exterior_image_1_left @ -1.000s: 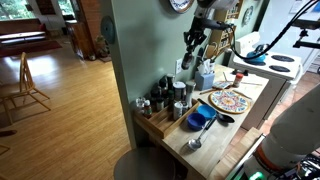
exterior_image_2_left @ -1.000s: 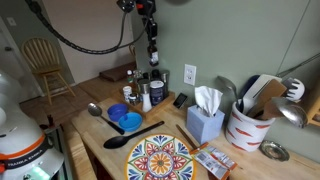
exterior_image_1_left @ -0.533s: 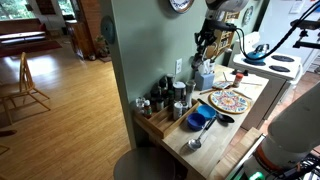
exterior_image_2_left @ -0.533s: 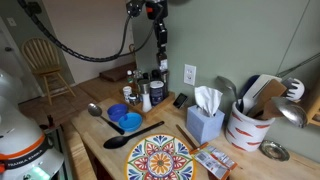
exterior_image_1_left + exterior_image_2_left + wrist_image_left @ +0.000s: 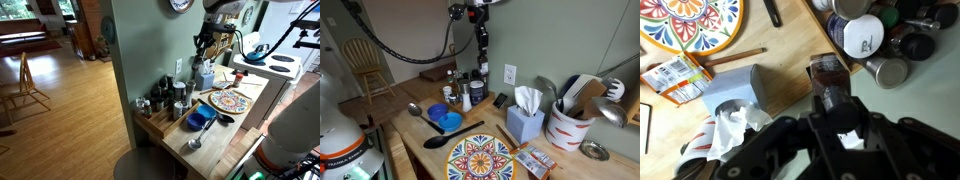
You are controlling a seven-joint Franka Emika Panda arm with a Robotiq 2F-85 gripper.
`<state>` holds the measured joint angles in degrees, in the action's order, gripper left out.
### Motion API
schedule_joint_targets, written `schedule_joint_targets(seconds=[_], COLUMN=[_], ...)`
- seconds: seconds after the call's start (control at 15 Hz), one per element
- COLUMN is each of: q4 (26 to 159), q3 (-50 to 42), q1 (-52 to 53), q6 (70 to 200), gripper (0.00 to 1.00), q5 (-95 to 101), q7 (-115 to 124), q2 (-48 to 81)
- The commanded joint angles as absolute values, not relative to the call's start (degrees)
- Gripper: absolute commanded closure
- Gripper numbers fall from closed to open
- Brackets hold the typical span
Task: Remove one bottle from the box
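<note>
**A:** What does the hand have?

**B:** It's closed on a small dark bottle. We see a finger on each side, and the bottle hangs straight down from the grip.

**A:** Why is it held so high?

**B:** We judge it's for clearance. At that height the bottle's base sits well above the caps of the other bottles, so a sideways move wouldn't knock them.

**A:** And where is the box?

**B:** The box sits at the end of the worktop by the wall, and it's crowded with jars. One bottle is out of it, so we'd call the task nearly done. What's left is setting the bottle down.

**A:** Which view tells us the most?

**B:** The wrist view shows the grip itself most clearly. It also shows what lies underneath, which is bare wood between the tissue box and the jars, with the painted plate further off.

**A:** What do the exterior views add?

**B:** In the first of them the bottle is too small and dark for us to tell it from the fingers. They do show the height above the box, though. They also show the blue bowl just beside the box, which the wrist view doesn't show.
</note>
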<state>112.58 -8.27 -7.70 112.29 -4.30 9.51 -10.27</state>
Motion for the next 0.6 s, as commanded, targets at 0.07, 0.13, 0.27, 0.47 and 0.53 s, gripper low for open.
schedule_joint_targets(seconds=[0.07,0.13,0.27,0.47,0.53], q4=[113.19,113.48,113.67,113.71,113.88], q3=[-7.45,-7.53,-8.08,-8.91,-9.0], q1=[-8.19,-8.21,-8.44,-8.79,-8.84], q6=[116.47,117.92,120.7,123.96,124.47], gripper=[0.92,0.92,0.92,0.92,0.92], q5=[0.19,1.22,2.46,0.61,-0.06], q7=[13.35,14.08,15.63,16.59,16.8], q2=[-5.02,-3.79,-1.06,2.64,3.71])
